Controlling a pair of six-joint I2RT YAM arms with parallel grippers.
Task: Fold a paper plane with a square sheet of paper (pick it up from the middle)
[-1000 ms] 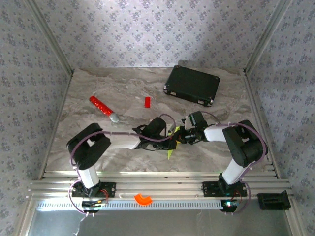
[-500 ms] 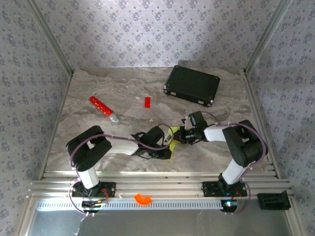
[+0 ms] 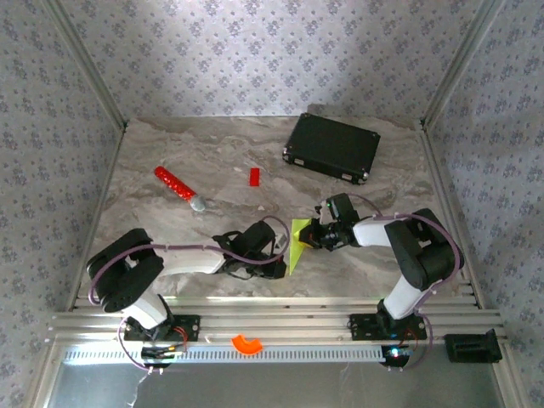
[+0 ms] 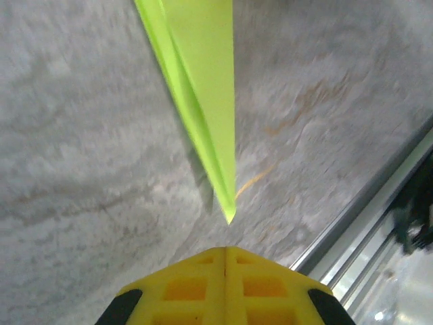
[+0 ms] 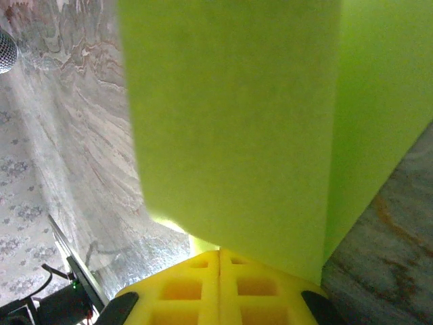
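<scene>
The paper plane [image 3: 296,244] is a slim lime yellow-green dart lying on the marble table, its point toward the near edge. In the left wrist view the plane [image 4: 203,81] tapers to a tip just ahead of my left gripper [image 4: 224,249], which is shut and empty. From above, the left gripper [image 3: 279,257] sits beside the point end. My right gripper [image 3: 311,239] is shut at the plane's wide end. In the right wrist view the plane's broad face [image 5: 230,122] rises right over the shut right gripper [image 5: 219,252], overlapping one fingertip. No paper shows between its jaws.
A black case [image 3: 331,146] stands at the back right. A small red block [image 3: 254,176] lies mid-table and a red stick [image 3: 176,184] at the left. An orange ring piece [image 3: 247,343] rests on the front rail [image 3: 272,321], in front and a little left of the plane's tip.
My left gripper has slid along the plane from its wide part back to the point, and the left arm has stretched out lower and leftward. The right arm has stayed put.
</scene>
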